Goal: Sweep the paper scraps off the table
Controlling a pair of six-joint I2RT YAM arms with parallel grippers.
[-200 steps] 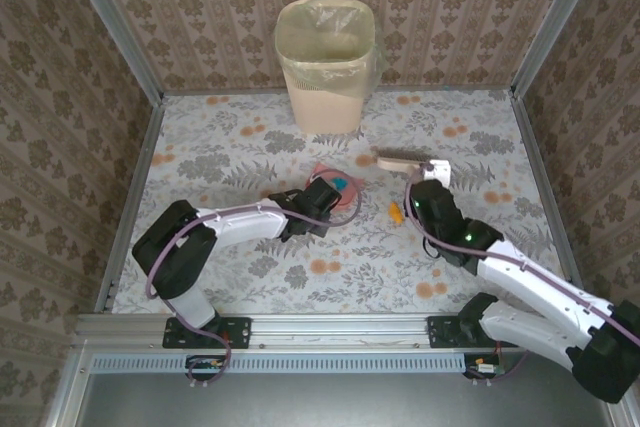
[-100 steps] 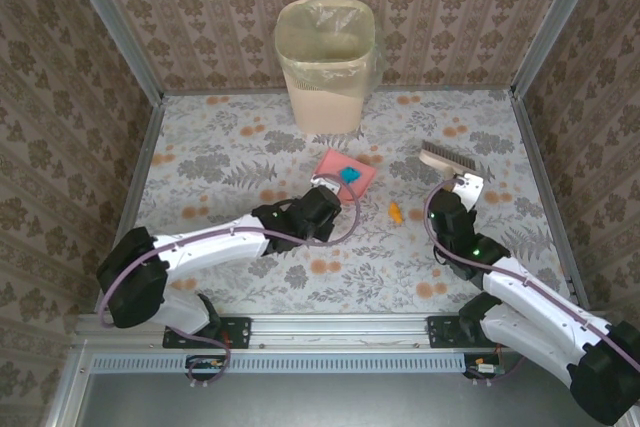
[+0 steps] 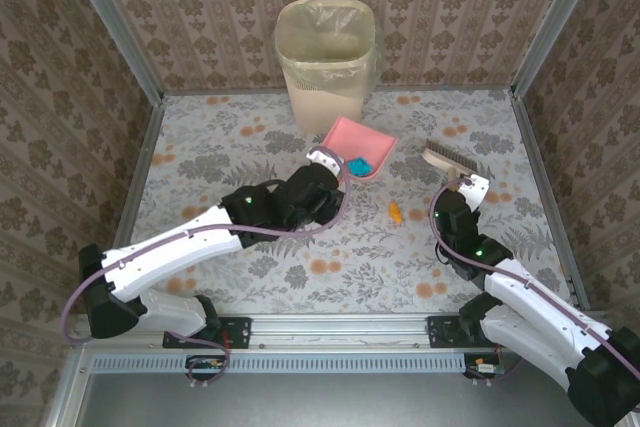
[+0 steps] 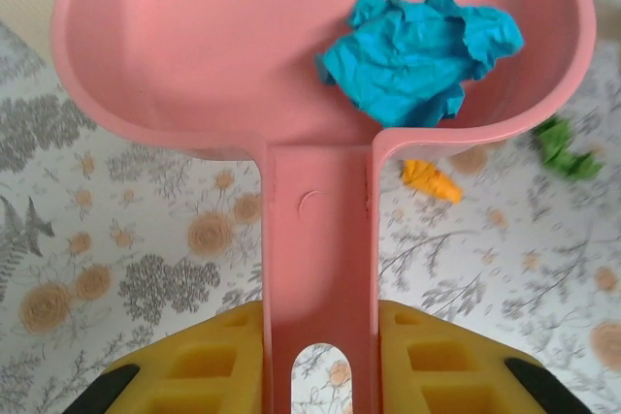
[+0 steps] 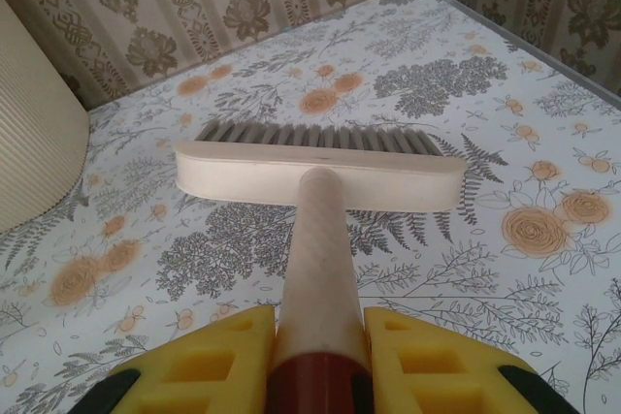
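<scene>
Your left gripper (image 4: 318,341), clamped on the dustpan (image 4: 194,55) handle, should hold it level until the blue scrap (image 4: 417,50) clears the bin (image 3: 325,107) rim, while your right gripper (image 5: 318,356) just grips the brush (image 5: 320,167).

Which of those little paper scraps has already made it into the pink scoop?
The blue scrap sits inside the dustpan; the orange scrap and green scrap lie on the table.

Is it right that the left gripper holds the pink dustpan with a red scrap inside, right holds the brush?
No: the scrap in the dustpan is blue, not red, per the left wrist view. Left gripper holds the dustpan, right gripper the brush.
</scene>
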